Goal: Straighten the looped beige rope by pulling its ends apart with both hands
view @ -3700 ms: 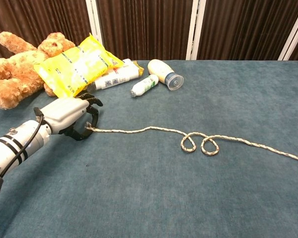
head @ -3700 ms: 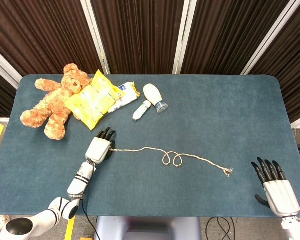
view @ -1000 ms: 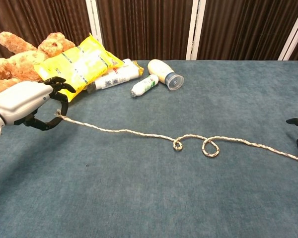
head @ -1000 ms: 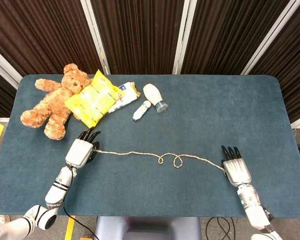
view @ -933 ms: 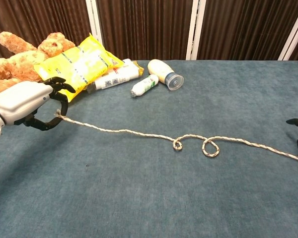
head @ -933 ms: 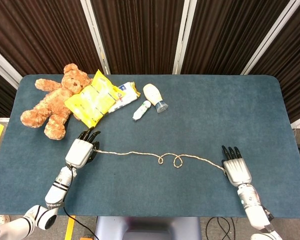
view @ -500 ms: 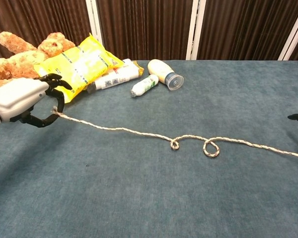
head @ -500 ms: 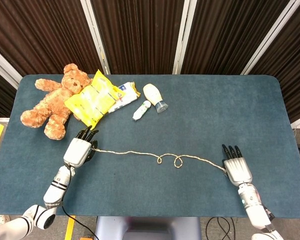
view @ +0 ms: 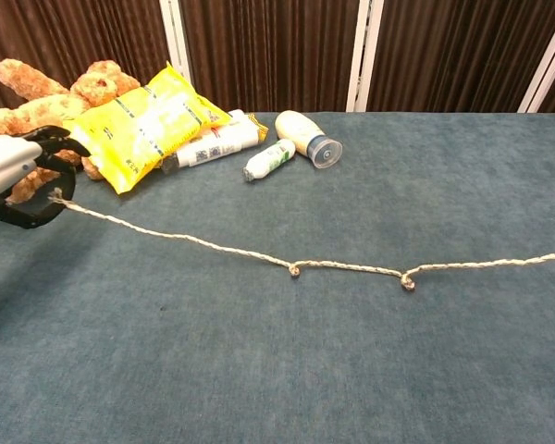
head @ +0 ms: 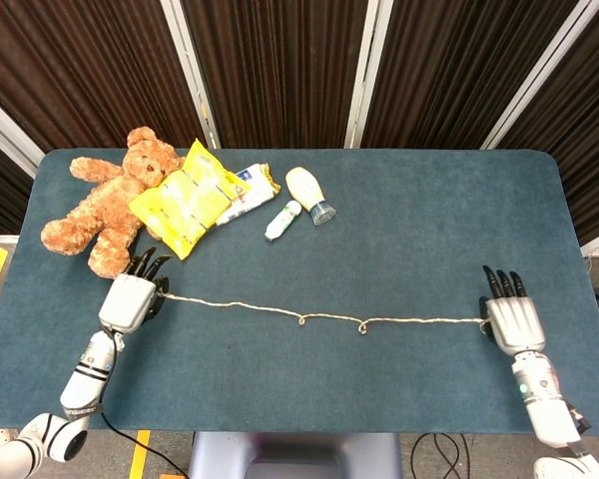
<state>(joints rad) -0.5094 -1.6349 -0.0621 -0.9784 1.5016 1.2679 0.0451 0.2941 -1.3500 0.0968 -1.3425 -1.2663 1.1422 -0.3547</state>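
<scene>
**Two kinks left to pull out**

Blue table (head: 399, 249): left robot hand (head: 128, 299) pinches one end of the beige rope (head: 240, 307), right robot hand (head: 512, 323) grasps the other. Two tiny loops (view: 294, 270) remain mid-span. Pull level, straight outward; don't let either end slip.
</scene>
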